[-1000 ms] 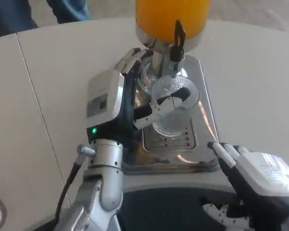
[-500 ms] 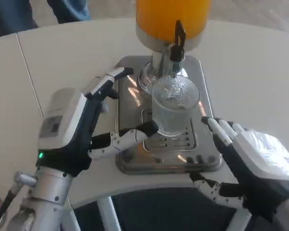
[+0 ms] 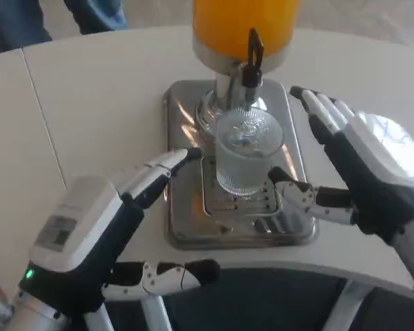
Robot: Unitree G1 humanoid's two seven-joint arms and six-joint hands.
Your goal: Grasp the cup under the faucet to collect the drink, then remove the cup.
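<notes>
White table [image 3: 90, 89] carries a steel drip tray [image 3: 293, 231]. Head view: clear ribbed glass cup [image 3: 245, 155] stands on tray under black faucet [image 3: 252, 58] of orange juice dispenser [image 3: 245, 24]. Left hand [image 3: 100, 241] spread, empty, near tray. Right hand [image 3: 362, 169] spread, empty, beside cup.

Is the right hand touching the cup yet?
Apart. The head view shows metal tray between the right hand's thumb tip and the cup.
</notes>
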